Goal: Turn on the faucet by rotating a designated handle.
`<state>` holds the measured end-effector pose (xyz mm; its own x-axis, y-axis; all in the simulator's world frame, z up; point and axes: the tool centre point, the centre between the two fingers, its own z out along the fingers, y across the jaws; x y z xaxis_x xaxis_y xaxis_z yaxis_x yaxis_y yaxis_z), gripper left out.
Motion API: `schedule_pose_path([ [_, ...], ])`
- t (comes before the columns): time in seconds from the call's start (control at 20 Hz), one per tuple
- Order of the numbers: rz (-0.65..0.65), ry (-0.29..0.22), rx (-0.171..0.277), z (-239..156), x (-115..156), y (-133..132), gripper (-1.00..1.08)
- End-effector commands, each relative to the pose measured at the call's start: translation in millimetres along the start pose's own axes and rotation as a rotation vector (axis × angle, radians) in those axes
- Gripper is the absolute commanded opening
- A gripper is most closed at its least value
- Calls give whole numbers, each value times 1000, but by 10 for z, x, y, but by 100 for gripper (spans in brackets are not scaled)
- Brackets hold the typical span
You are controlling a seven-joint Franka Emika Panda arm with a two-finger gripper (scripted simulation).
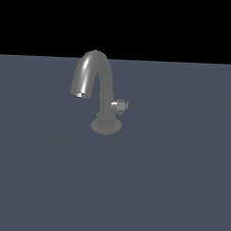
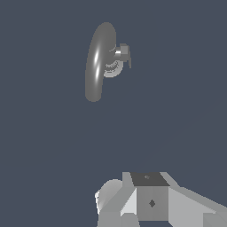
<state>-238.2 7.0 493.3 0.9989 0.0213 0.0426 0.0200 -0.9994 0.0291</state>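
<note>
The faucet (image 1: 99, 83) is a grey metallic tap with a tall arched spout, standing on a round ringed base (image 1: 106, 126). Its small handle (image 1: 120, 105) sticks out from the stem toward the exterior view's right, ending in a flat plate. In the wrist view the faucet (image 2: 98, 62) is seen from above, with the handle (image 2: 123, 53) on its side, well away from me. Grey blocky parts of my gripper (image 2: 150, 195) show at that picture's edge, far from the handle and touching nothing. Its fingers are not distinct. The exterior view does not show the gripper at all.
The faucet stands on a flat dark blue-grey surface (image 1: 171, 186) that stretches in every direction. A black background lies beyond its far edge. No other objects show.
</note>
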Motion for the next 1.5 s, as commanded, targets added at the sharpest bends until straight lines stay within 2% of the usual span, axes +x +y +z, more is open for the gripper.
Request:
schedule_pose_path([
  [0.0, 0, 0, 0, 0, 0, 0, -100],
  [0.35, 19, -20, 10, 1, 57, -20, -100],
  [0.65, 66, -68, 35, 9, 199, -65, -100],
  [0.95, 142, -148, 75, 33, 435, -125, -100],
  [1.45, 307, -318, 161, 140, 941, -193, -100],
])
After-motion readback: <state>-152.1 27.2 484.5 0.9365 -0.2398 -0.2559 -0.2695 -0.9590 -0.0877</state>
